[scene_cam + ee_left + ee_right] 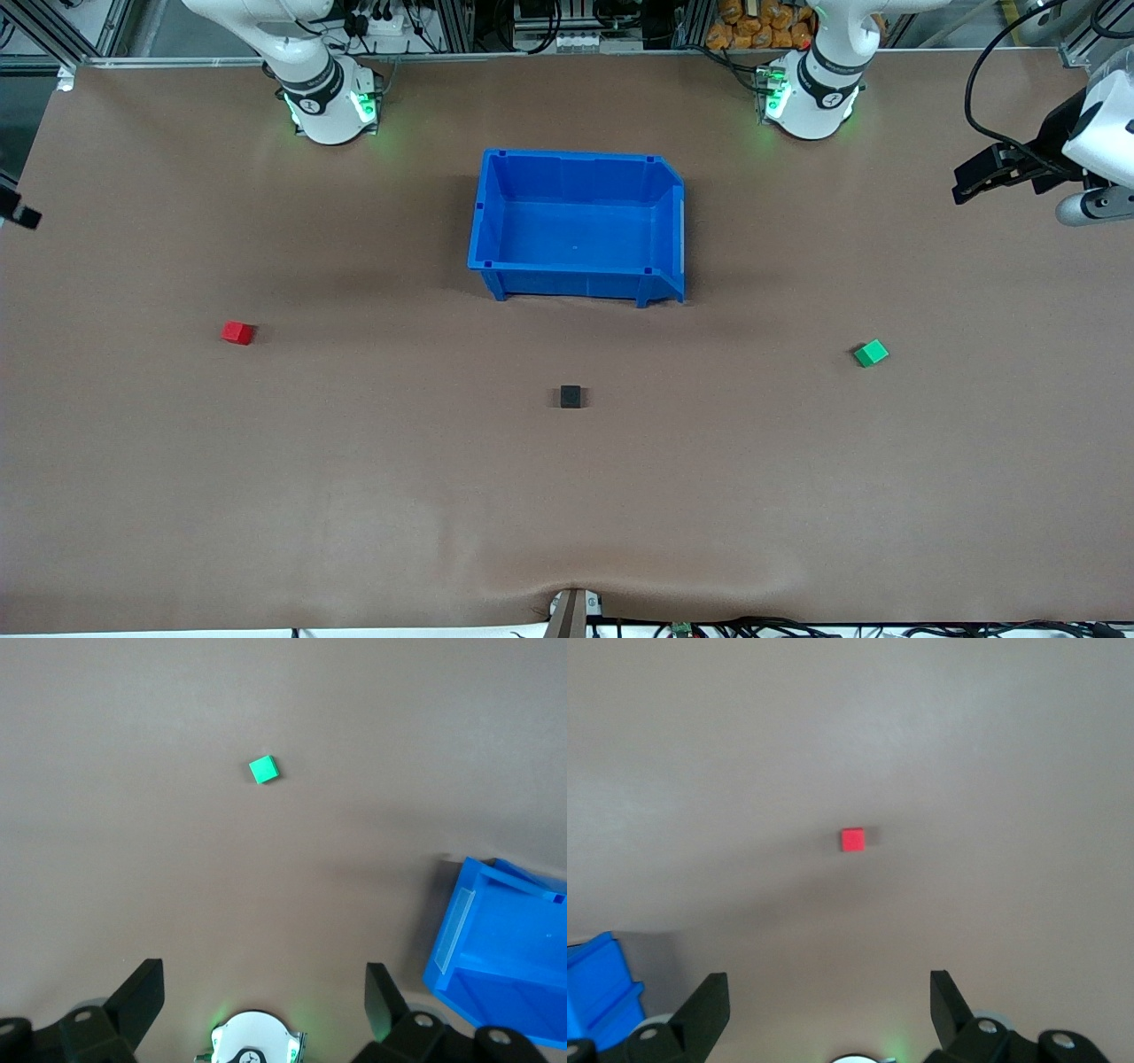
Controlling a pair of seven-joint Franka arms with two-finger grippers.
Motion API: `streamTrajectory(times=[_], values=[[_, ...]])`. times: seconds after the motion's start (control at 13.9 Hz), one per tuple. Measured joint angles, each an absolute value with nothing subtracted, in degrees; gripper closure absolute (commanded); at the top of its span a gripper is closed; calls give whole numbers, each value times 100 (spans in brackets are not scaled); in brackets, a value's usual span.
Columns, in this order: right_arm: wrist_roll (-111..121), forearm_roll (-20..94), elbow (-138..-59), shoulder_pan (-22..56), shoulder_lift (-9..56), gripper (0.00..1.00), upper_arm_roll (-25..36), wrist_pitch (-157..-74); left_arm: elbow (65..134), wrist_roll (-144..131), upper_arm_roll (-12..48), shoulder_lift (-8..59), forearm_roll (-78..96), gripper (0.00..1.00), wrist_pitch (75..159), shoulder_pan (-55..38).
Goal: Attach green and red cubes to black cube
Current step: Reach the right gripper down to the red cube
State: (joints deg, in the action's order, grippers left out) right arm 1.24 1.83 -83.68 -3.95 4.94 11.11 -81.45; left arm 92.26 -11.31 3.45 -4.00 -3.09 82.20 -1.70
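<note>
Tabletop [354, 496] bare brown, with blue bin [576, 226] as landmark. Task at its start; nothing attached yet. Black cube [570, 396] sits nearer the front camera than the bin. Red cube [237, 332] lies well off toward the right arm's end, green cube [871, 353] well off toward the left arm's end. Left gripper [264, 992] high over that end, fingers wide apart, empty; right gripper [829, 997] likewise over the red cube's area. Next move likely calls for descent onto a coloured cube. No readable writing.

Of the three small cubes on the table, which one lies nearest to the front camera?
The black cube. It lies lowest in the front view, lower than the red cube and green cube.
</note>
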Motion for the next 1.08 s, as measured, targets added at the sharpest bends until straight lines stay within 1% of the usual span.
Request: streamTrajectory(times=[0.22,0.57,0.86,1.08], values=[[119,187,-8395,-438,1139,0,1108,-8188,9225,-1131,340,-400,-309,0,8182,-159],[118,241,-8412,-617,2521,0,1107,-8267,9228,-1131,312,-394,-309,0,8161,-144],[118,316,-8448,-757,3462,0,1107,-8999,9232,-1131,312,-310,-309,0,8172,-145],[114,334,-8455,-758,3882,0,1079,-9494,9238,-1131,312,-256,-309,0,8175,-145]])
